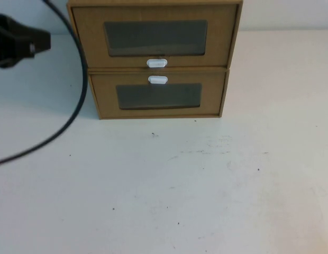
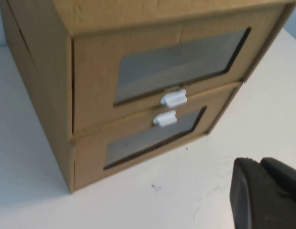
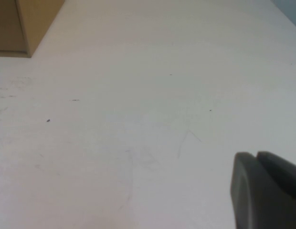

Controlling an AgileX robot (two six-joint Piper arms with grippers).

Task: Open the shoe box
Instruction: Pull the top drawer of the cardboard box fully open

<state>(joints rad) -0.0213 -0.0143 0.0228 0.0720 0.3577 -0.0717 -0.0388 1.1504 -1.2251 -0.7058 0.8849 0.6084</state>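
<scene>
Brown cardboard shoe box (image 1: pixel 156 58), built as two stacked drawers, stands on the white table (image 1: pixel 164 190) with both drawer fronts shut and flush. Each front carries a dark rectangular window (image 1: pixel 156 38), and the upper white plastic handle (image 1: pixel 156 63) sits just above the lower white plastic handle (image 1: pixel 157 80), the two close together at the seam between the drawers. The left gripper (image 2: pixel 259 163) hangs over the table with its black fingers pressed together, only a thin seam between them, holding nothing. The box lies ahead of these jaws and apart from them, its front and one side wall turned toward them, and the two handles lie well beyond the tips. The right gripper (image 3: pixel 257 155) is over bare tabletop, its jaws likewise pressed together and empty. Only one lower corner of the box shows far ahead of them. A thin black cable (image 1: pixel 74 106) curves across the table beside the box, on the left arm's (image 1: pixel 18 42) side.
</scene>
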